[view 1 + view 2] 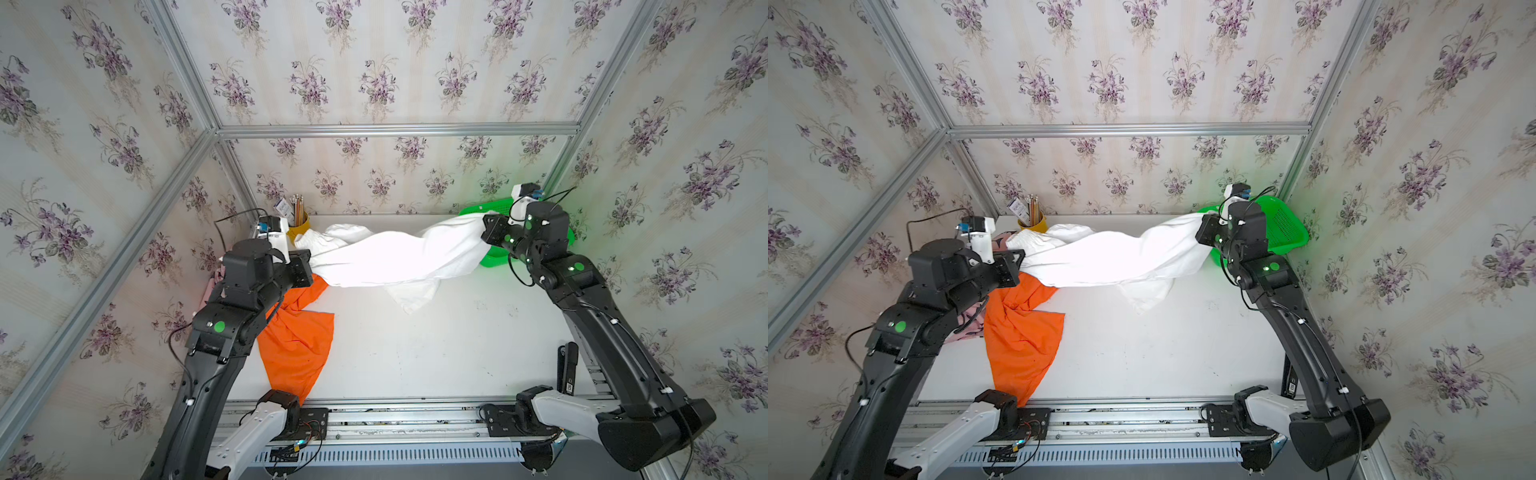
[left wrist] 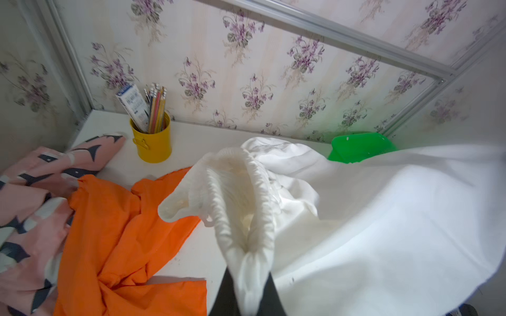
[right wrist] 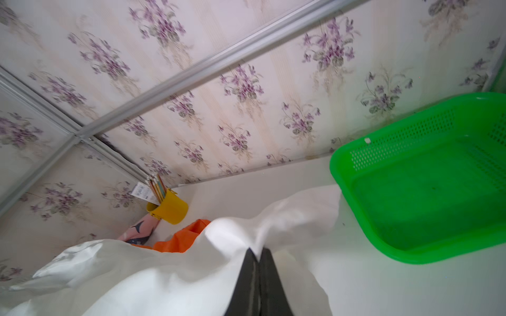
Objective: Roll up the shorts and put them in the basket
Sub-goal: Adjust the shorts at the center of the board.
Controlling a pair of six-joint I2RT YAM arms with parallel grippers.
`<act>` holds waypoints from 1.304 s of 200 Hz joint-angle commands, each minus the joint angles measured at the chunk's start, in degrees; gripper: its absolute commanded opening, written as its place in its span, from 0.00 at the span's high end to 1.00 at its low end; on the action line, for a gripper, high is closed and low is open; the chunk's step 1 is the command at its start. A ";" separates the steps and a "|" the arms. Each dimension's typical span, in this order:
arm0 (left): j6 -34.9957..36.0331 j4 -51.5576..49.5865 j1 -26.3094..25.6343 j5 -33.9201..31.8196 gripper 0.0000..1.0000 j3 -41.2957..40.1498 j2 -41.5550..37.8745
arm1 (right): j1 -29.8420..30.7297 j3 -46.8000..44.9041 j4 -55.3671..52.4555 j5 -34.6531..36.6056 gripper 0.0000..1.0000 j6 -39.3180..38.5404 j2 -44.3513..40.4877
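Left gripper [image 2: 247,273] and right gripper [image 3: 258,254] each pinch white shorts [image 1: 395,257], stretched nine-to-three o'clock over table [image 1: 415,353]; likely next: lay flat.

Whole cell is papered in cream striped wallpaper [image 1: 374,62] with purple violet bouquets, back and both sides. Silver aluminium framing [image 1: 395,129] runs along the corners. White worktop [image 1: 436,353], a bit scuffed, lit bright and even.
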 commanded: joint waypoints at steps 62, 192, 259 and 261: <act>-1.10 7.78 15.56 22.74 0.95 -18.22 19.69 | -0.04 2.31 -0.75 -4.00 0.95 -2.62 27.66; -0.69 14.11 19.62 24.54 0.90 -26.57 27.91 | 5.39 -32.47 8.77 -0.05 0.60 3.39 21.23; -0.96 13.69 19.62 25.58 0.89 -26.25 27.10 | 6.72 -25.35 12.45 0.89 0.57 2.96 31.56; -1.00 13.70 19.62 25.58 0.89 -26.26 27.05 | 6.72 -25.07 12.32 0.95 0.56 2.94 31.84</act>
